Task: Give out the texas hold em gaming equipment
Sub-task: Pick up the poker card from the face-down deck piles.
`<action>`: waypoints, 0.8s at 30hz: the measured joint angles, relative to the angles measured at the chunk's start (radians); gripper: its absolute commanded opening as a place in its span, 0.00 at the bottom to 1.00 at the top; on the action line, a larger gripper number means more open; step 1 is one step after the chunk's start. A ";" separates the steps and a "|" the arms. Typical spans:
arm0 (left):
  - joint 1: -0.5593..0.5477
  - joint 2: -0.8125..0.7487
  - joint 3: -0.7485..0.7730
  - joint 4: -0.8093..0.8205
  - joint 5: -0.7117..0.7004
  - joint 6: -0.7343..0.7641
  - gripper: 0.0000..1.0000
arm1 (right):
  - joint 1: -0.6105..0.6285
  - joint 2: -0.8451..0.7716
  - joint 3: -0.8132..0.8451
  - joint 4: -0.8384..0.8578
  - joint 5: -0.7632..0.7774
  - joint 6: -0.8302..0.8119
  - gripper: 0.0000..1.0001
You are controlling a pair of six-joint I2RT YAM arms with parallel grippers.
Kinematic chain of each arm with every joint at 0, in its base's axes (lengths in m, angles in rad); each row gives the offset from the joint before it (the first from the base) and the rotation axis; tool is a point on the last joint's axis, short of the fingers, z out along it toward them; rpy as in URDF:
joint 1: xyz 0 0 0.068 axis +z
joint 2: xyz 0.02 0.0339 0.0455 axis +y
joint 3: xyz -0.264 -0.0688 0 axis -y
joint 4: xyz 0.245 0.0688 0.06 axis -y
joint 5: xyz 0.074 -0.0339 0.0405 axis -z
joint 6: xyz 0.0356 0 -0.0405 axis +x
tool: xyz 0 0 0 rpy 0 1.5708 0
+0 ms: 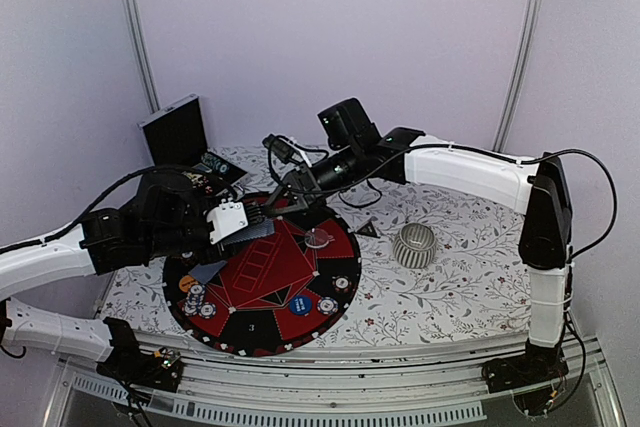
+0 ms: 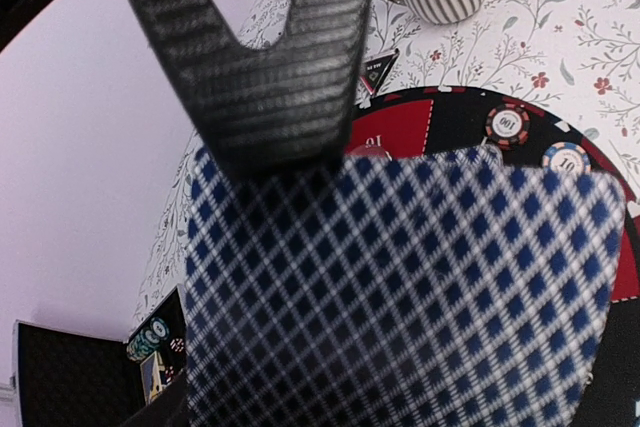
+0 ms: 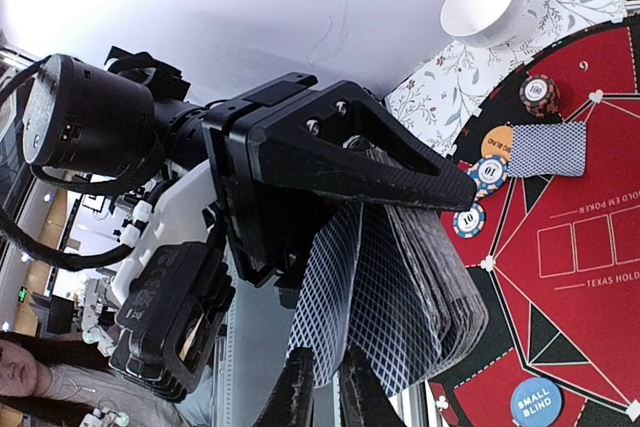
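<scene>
Two grippers above far-left part of mat, tips close together. L gripper clamped on deck, blue-white check backs outward. Deck fanned out under its black finger, held clear of mat. R gripper nearly closed, pinching lower edge of top card. That card angled away from rest of deck, upper end against it.

On mat, near-left rim: loose card face down, orange disc just beside it on rim side, a few chips w/ striped edges close by. One chip reads 100, two read 10.

At mat's near edge: blue disc marked SMALL BLIND, single chip just right of it. Clear disc right of mat centre, near R gripper's arm.

Off mat:
- To the right: ribbed cup on floral cloth, well apart from both grippers.
- Beyond far-left rim: black case, lid up, spare chips stacked inside.
- To the left: white bowl on cloth.

Card faces not visible, so ranks unknown.
</scene>
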 measured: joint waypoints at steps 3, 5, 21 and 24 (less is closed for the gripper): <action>0.000 0.000 0.000 0.000 0.000 0.000 0.57 | 0.002 0.013 0.000 0.021 -0.008 0.014 0.18; 0.000 0.000 0.000 0.000 0.000 0.000 0.57 | 0.005 0.025 0.000 0.041 -0.011 0.024 0.21; 0.003 0.000 0.000 0.000 0.000 -0.001 0.57 | 0.011 0.060 0.010 0.087 -0.030 0.062 0.01; 0.005 0.000 0.000 0.000 0.000 -0.003 0.57 | 0.007 0.058 0.009 0.087 -0.030 0.061 0.01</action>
